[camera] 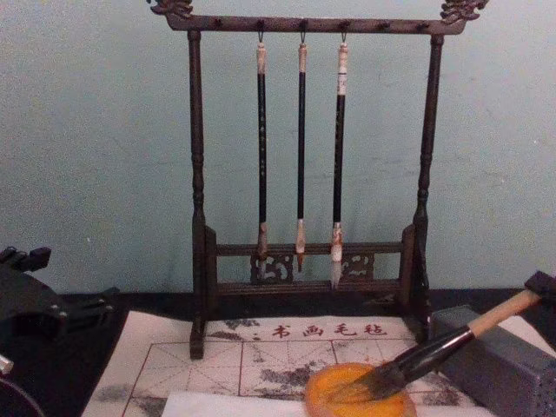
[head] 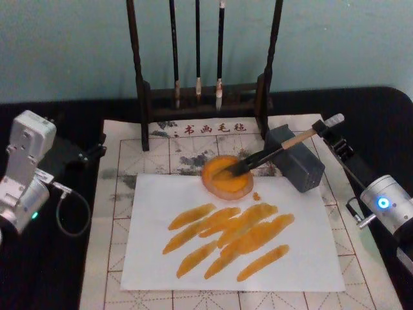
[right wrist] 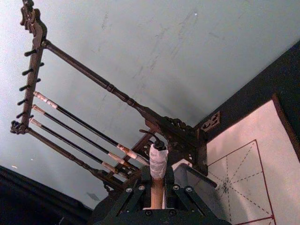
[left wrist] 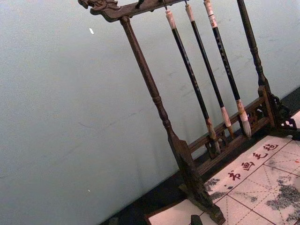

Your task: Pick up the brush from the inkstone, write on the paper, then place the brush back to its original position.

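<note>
Nearest: paper (head: pixel 232 258), streaked orange. At its far edge, inkstone (head: pixel 224 185) with brush (head: pixel 264 157) bristles-down in it, handle slanting up rightward; right hand (head: pixel 326 129) clamped the handle end. At bench (head: pixel 381 110) left, left hand (head: pixel 80 154) parked, open and empty. Behind: brush rack (head: pixel 137 64).

A dark wooden rack (camera: pixel 198 174) holds three thin hanging brushes (camera: pixel 301 156). Below, the brush (camera: pixel 443 347) slants down from the right tool (camera: pixel 542 287), its bristles resting in the orange inkstone (camera: pixel 328 401), with a red-gridded mat (camera: pixel 217 356) behind.

Head cam looks down on paper (head: pixel 303 265); chest cam low, facing brush rack (camera: pixel 373 248), also in both wrist cams.
</note>
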Action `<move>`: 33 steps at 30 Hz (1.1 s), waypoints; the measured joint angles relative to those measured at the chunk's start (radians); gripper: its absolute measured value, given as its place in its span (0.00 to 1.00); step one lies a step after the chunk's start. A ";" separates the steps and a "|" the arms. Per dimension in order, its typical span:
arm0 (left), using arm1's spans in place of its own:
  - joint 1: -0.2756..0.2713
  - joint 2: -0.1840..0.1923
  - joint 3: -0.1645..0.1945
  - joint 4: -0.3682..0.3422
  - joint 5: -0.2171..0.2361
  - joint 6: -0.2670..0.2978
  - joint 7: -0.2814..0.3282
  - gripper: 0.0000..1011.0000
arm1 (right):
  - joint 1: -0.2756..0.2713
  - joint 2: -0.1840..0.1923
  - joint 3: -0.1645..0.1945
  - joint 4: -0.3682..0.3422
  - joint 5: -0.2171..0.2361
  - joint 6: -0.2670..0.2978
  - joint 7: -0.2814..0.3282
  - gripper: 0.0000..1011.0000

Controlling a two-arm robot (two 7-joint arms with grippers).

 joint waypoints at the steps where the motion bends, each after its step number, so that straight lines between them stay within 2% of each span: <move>1: 0.000 0.000 0.000 0.000 0.000 0.000 0.000 0.99 | 0.000 0.000 0.000 0.000 0.000 0.000 0.000 0.18; 12: 0.000 0.000 0.000 0.000 0.000 0.000 0.000 0.99 | 0.000 0.000 -0.001 -0.001 -0.001 -0.001 0.000 0.19; 16: 0.000 0.000 0.000 0.000 0.000 0.000 0.000 0.99 | 0.000 0.000 -0.001 -0.001 -0.001 -0.001 0.000 0.33; 17: 0.000 0.000 0.000 0.000 0.000 0.000 0.000 0.99 | 0.000 0.000 -0.001 -0.001 -0.001 -0.001 0.000 0.33; 18: 0.000 0.000 0.000 0.000 0.000 0.000 0.000 0.99 | 0.000 0.000 -0.001 -0.001 -0.001 -0.001 0.000 0.39; 21: 0.000 0.000 0.000 0.000 0.000 0.000 0.000 0.99 | 0.000 0.000 -0.001 -0.001 -0.001 -0.001 0.000 0.45; 24: 0.000 0.000 0.000 0.000 0.000 0.000 0.000 0.99 | 0.000 0.000 -0.001 -0.001 -0.001 -0.001 0.000 0.58; 27: 0.000 0.000 0.000 0.000 0.000 0.000 0.000 0.99 | 0.000 0.000 -0.001 -0.001 -0.001 -0.001 0.000 0.64; 28: 0.000 0.000 0.000 0.000 0.000 0.000 0.000 0.99 | 0.000 0.000 -0.001 -0.001 -0.001 -0.001 0.000 0.70; 33: 0.000 0.000 0.000 0.000 0.000 0.000 0.000 0.99 | 0.000 0.000 -0.001 -0.001 -0.001 -0.001 0.000 0.83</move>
